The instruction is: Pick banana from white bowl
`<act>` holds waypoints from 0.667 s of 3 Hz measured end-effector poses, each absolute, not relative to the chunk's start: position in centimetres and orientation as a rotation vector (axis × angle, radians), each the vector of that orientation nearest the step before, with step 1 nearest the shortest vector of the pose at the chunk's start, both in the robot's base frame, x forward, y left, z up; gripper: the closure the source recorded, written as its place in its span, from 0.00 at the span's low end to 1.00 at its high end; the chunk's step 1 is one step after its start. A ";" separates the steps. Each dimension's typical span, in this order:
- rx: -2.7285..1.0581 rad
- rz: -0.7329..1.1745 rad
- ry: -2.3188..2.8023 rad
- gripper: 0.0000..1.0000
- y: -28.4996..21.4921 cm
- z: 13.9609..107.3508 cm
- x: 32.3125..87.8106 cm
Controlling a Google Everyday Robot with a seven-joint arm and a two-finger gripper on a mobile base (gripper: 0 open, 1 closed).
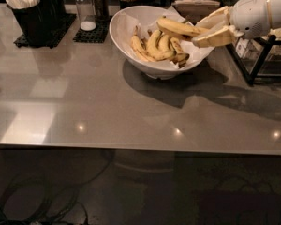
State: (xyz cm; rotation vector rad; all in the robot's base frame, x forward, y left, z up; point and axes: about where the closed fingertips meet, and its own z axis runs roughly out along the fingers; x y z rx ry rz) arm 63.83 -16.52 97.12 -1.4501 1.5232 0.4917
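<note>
**Held by one end**

The banana (177,27), long, yellow and gently curved, lies level over the white bowl's (116,28) right side. The tool (204,31) pinches its right end. Bare tabletop (107,107) spreads in front, and a black rack (258,63) crowds the right.

banana (178,28): 1, held in gripper (199,34) at right rim of bowl (118,32) | other bananas (154,46): about 4 | bowl: 1 | shakers (84,9): 2 | gripper: 1
</note>
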 end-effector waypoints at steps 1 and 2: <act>-1.387 0.565 1.443 1.00 -16.1 97.1 61.2; -1.387 0.577 1.443 1.00 -15.9 96.8 61.0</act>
